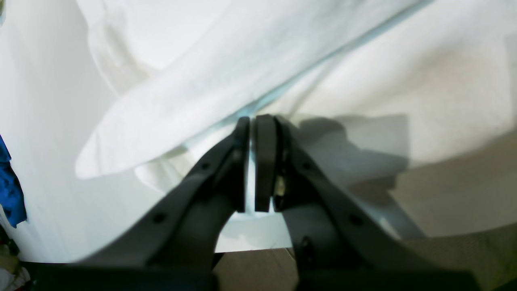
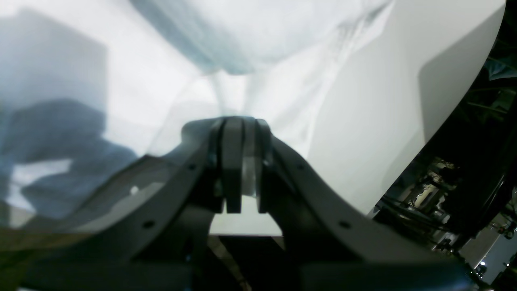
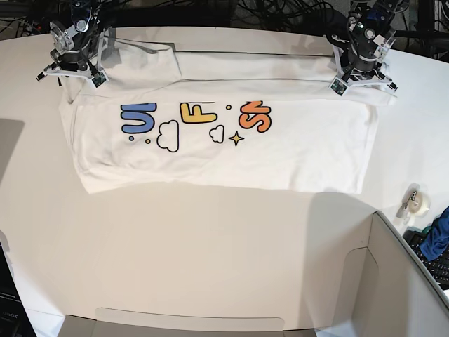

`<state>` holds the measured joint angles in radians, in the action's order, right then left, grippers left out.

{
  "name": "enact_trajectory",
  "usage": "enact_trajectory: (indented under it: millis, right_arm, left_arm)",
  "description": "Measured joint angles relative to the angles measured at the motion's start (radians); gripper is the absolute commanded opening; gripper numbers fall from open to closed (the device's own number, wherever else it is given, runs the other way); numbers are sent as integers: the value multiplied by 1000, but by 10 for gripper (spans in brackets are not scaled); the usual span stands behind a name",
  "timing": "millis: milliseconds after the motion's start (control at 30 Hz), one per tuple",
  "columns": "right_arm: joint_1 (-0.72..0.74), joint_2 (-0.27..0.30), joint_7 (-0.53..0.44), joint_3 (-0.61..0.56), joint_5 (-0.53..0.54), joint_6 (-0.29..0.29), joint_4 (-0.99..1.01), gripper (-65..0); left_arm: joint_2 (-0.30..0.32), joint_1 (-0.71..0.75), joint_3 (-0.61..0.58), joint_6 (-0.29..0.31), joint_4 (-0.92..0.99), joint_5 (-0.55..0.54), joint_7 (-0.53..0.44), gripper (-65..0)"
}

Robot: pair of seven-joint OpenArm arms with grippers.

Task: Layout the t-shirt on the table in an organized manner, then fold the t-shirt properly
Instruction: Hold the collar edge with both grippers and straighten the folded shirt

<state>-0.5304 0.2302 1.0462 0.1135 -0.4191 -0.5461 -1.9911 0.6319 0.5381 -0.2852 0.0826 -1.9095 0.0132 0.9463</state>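
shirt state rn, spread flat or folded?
Partly folded. The white printed t-shirt lies on the off-white table with its far strip doubled over; the lettering faces up. Both grippers pinch that far edge.

The left gripper (image 1: 252,121) is seen at lower centre, its dark jaws pressed nearly together on a fold of the white t-shirt (image 1: 250,68). The off-white table (image 1: 456,202) is seen at lower right, blue cloth (image 1: 10,194) at the left edge.

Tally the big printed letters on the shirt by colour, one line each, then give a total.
On the t-shirt, lying on the table, base view:
Blue letters: 1
Yellow letters: 1
Orange letters: 1
Total: 3
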Motion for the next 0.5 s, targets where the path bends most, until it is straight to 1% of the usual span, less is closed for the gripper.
enact_trajectory:
  millis: [300, 433, 500]
  right_arm:
    - [-83, -2, -8, 2, -16, 11, -26, -601]
    - [-82, -2, 0, 2, -15, 11, -27, -598]
    - [-76, -5, 3, 2, -15, 11, -27, -597]
  left_arm:
    - [0, 0, -1, 0, 0, 0, 0, -620]
    - [0, 0, -2, 0, 0, 1, 0, -618]
    - [0, 0, -2, 0, 0, 2, 0, -598]
